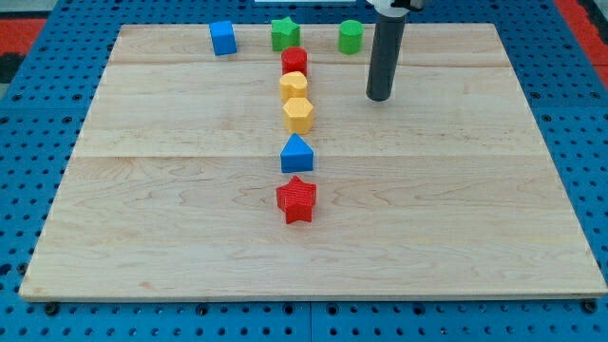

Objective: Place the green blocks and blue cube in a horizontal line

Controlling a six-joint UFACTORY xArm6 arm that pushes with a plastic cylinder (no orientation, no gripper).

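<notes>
A blue cube [223, 38], a green star block [284, 33] and a green cylinder [351, 36] stand in a row along the view's top edge of the wooden board [142, 190]. My tip [379, 96] rests on the board below and to the right of the green cylinder, apart from it. It touches no block.
A column of blocks runs down the middle: a red cylinder [294, 61], a yellow heart block, a yellow hexagonal block [294, 86] [298, 115], a blue house-shaped block [296, 154] and a red star [296, 199]. The board lies on a blue pegboard [28, 114].
</notes>
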